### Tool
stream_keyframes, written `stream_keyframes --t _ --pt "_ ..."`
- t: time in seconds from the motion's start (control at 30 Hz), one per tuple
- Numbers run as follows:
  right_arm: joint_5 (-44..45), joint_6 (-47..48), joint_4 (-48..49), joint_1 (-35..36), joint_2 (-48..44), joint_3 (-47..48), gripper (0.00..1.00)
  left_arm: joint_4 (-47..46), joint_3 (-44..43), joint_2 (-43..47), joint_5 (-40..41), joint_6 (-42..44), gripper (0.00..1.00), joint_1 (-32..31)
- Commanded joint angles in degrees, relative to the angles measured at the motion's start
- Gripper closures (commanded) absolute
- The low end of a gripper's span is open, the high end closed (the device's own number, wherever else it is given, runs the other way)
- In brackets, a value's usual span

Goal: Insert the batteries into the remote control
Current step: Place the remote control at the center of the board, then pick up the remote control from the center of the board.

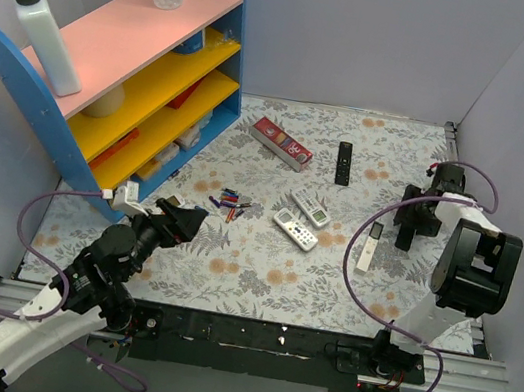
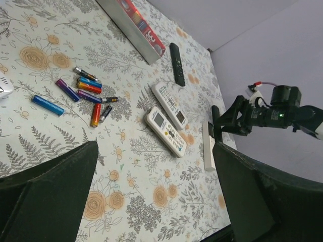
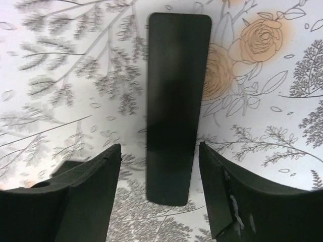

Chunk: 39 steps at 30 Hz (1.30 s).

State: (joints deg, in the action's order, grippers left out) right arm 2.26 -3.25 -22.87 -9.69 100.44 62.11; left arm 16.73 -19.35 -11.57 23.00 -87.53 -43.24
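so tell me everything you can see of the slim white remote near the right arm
The slim remote is a long, narrow, silver-white bar that has a dark display at its far end and a few faint buttons below it. It lies flat on the floral cloth, its length running roughly near to far. The two wider white remotes are to its left and the right gripper to its right. Nothing touches it. Whether its battery bay is open cannot be told.

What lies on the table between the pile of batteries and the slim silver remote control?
Two wider white remotes with button pads, side by side, lie between the batteries and the remote control; the top view shows it.
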Motion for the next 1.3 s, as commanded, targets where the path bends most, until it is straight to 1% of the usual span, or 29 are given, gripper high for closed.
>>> stream_keyframes --t 0.0,0.07,0.1,0.17,0.2,0.27,0.37,0.47,0.57,0.6,0.7,0.77,0.8,0.93,0.97,1.0,1.07,1.1,1.17,1.2,1.23,1.27 --pt "-7.3 -2.6 1.2 -0.1 -9.3 -2.1 0.29 0.1 -2.9 -3.6 -3.1 2.4 0.02 -0.2" --pt "-12.3 -4.2 4.8 -0.1 -12.4 -5.8 0.26 -0.3 -3.5 -5.2 -4.0 2.9 0.02 -0.2" --pt "-17.2 -4.6 6.3 -0.1 -15.6 -7.3 0.23 -0.6 -3.7 -5.7 -4.4 3.1 0.02 -0.2" --pt "-19.9 -6.0 9.4 0.1 -18.9 -12.2 0.2 -1.1 -4.3 -7.7 -5.7 3.2 0.02 -0.2" --pt "-21.5 -6.4 9.9 0.3 -21.9 -13.9 0.18 -1.2 -4.6 -8.3 -6.2 3.0 0.02 -0.2" --pt "-21.6 -7.8 10.0 0.6 -24.6 -17.3 0.16 -1.7 -4.9 -10.1 -7.4 2.8 0.02 -0.2" --pt "-21.0 -7.9 7.9 2.0 -26.9 -18.9 0.14 -3.0 -4.6 -11.5 -9.8 1.7 0.02 -0.2" --pt "-16.8 -7.7 4.9 4.9 -27.1 -19.3 0.13 -4.9 -3.9 -13.2 -12.2 0.3 0.02 -0.2" --pt "-10.1 -8.2 2.8 8.6 -26.4 -19.5 0.13 -6.6 -3.2 -14.7 -14.6 -1.1 0.02 -0.2" --pt "-6.6 -8.6 2.5 9.6 -25.5 -19.6 0.15 -7.0 -3.0 -15.1 -15.4 -1.4 0.02 -0.2" --pt "-2.5 -9.7 2.6 12.9 -23.9 -20.4 0.19 -8.2 -2.5 -15.9 -17.4 -3.0 0.02 -0.2" --pt "0.9 -10.6 3.2 14.1 -23.1 -21.3 0.23 -8.7 -1.9 -16.3 -18.4 -3.9 0.02 -0.2" --pt "2.5 -10.8 3.4 14.3 -22.4 -21.5 0.26 -9.1 -1.7 -16.3 -18.7 -4.2 0.02 -0.2" --pt "3.5 -11.3 4.5 15.2 -20.7 -22.8 0.34 -10.1 -0.5 -16.8 -19.8 -5.9 0.02 -0.2" --pt "3.4 -11.3 5.0 15.6 -20.7 -23.3 0.38 -10.8 -0.1 -17.3 -20.4 -6.2 0.02 -0.2" --pt "3.1 -11.3 5.1 15.7 -20.9 -23.6 0.44 -11.4 0.1 -17.6 -20.6 -6.6 0.02 -0.2" --pt "2.7 -10.9 5.4 15.9 -21.7 -24.1 0.53 -13.8 0.8 -18.1 -21.7 -6.7 0.02 -0.2" --pt "2.1 -10.7 5.5 16.0 -22.7 -24.4 0.64 -15.0 1.2 -18.9 -22.7 -6.6 0.02 -0.2" --pt "1.1 -10.6 5.5 16.2 -24.7 -24.6 0.73 -19.2 1.8 -19.6 -24.7 -6.5 0.02 -0.2" --pt "-0.2 -10.2 5.6 16.3 -25.5 -24.9 0.79 -20.5 2.6 -20.4 -25.5 -6.4 0.02 -0.2" --pt "-1.0 -10.2 5.8 16.4 -26.3 -25.1 0.79 -23.3 2.9 -20.9 -26.0 -6.3 0.02 -0.2" --pt "-1.8 -9.9 6.0 16.7 -28.1 -25.3 0.82 -24.9 3.3 -21.4 -26.5 -6.3 0.02 -0.2"
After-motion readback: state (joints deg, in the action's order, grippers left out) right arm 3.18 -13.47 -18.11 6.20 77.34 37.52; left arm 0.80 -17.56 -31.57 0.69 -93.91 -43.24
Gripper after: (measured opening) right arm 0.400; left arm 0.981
